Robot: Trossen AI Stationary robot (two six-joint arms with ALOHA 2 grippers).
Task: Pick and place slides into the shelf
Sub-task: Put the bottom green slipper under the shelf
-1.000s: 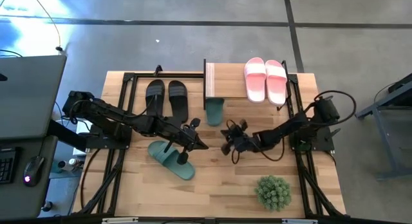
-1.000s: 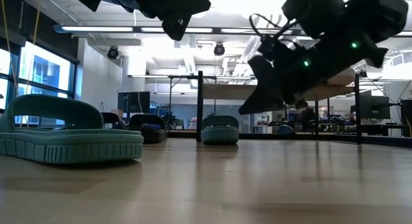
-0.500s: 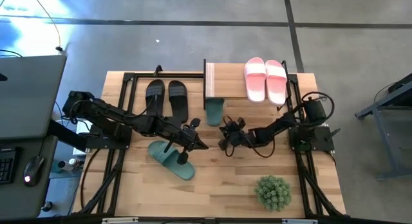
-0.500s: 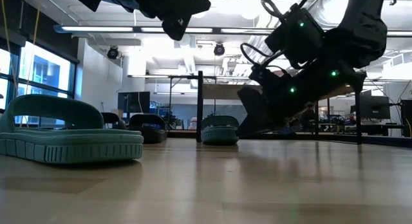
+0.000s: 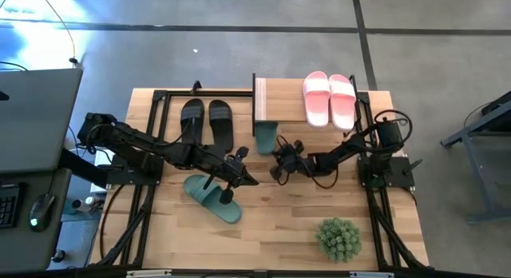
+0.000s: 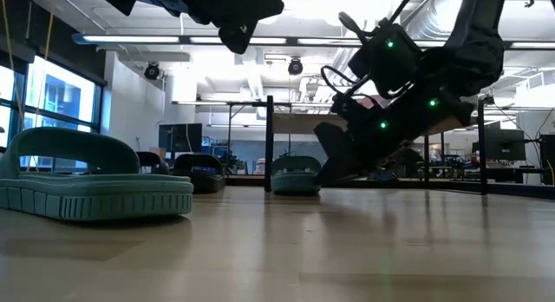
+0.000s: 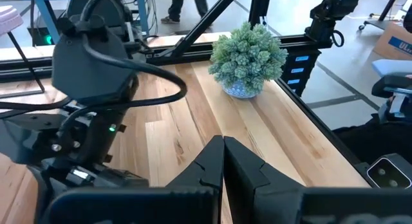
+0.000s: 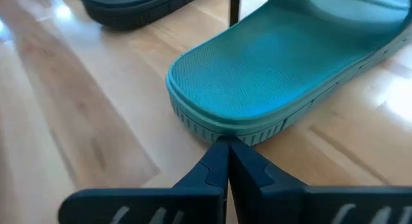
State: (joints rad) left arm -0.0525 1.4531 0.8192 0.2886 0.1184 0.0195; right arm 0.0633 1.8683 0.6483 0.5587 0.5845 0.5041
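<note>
One dark green slide (image 5: 266, 138) lies on the table with its far part under the shelf (image 5: 281, 102); its near end (image 8: 219, 124) faces my right gripper (image 8: 226, 145), which is shut with its tips right at that end, low over the table (image 6: 324, 175). The other green slide (image 5: 211, 198) rests on its sole at the left. My left gripper (image 5: 249, 179) hangs shut above the table beside it, holding nothing. The pink slides (image 5: 329, 98) sit on the shelf's top board. The black slides (image 5: 206, 122) lie on the table left of the shelf. My right gripper's shut fingertips (image 8: 219, 153) stand at the sole edge of the green slide's near end (image 8: 222, 130), coming slanting down from the table's near right. Whether they touch it I cannot tell. The slide lies flat on the table.
A round green spiky plant (image 5: 338, 238) stands in a pot at the near right, also in the left wrist view (image 7: 250, 53). Black frame rails (image 5: 156, 134) run along both sides of the table. Bare wood (image 5: 279, 222) lies between the two arms and the near edge.
My right gripper has gone toward the table's far edge and down, tipping a little more downward, up to the near end of the green slide at the shelf. It has stayed shut. The slides have not moved.
</note>
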